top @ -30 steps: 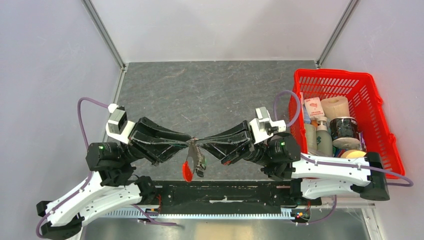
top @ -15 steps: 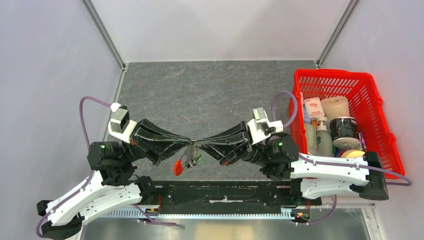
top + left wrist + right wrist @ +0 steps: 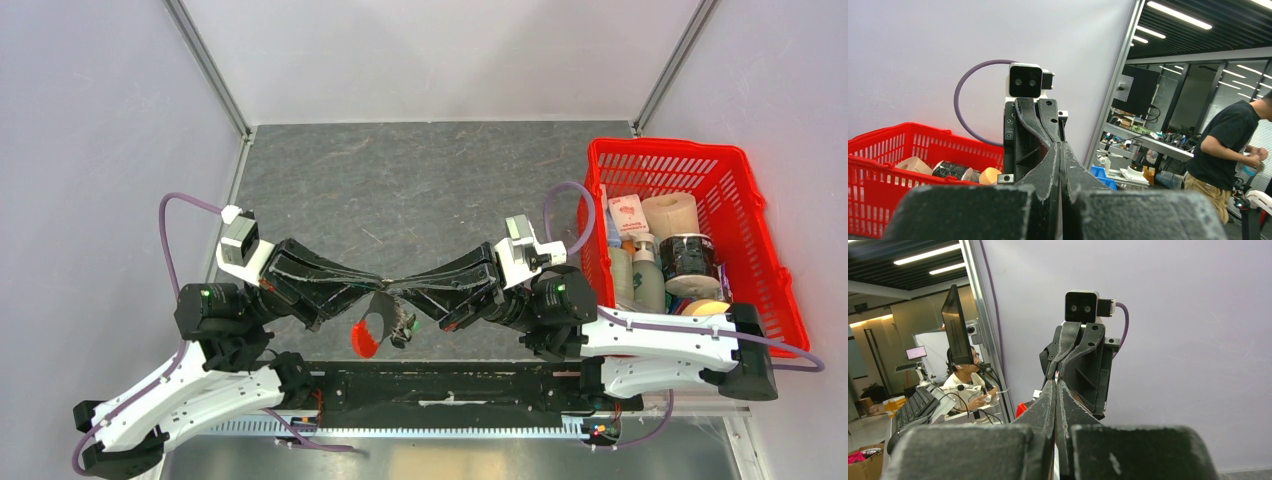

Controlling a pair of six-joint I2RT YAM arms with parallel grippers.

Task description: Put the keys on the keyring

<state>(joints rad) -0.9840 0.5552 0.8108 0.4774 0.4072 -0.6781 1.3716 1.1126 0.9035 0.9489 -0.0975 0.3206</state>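
Note:
My left gripper (image 3: 383,283) and right gripper (image 3: 398,284) meet tip to tip above the table's near middle, both shut. A thin metal piece bridges their tips. The keyring (image 3: 378,308) hangs from this point: its red oval fob (image 3: 362,340) hangs under the left tip, and a dark piece with the green tag (image 3: 405,325) hangs under the right tip. In the left wrist view my left gripper (image 3: 1060,146) is pressed shut, facing the right gripper. In the right wrist view my right gripper (image 3: 1055,382) is shut and the red fob (image 3: 1021,409) peeks out to its left. The yellow-tagged key is out of view.
A red basket (image 3: 690,150) with bottles, rolls and a jar stands at the table's right edge, close behind the right arm; it also shows in the left wrist view (image 3: 898,145). A black rail (image 3: 450,385) runs along the near edge between the arm bases.
The hanging keyring has swung: the red fob went left, then back a little to the right. Both arms have held still.

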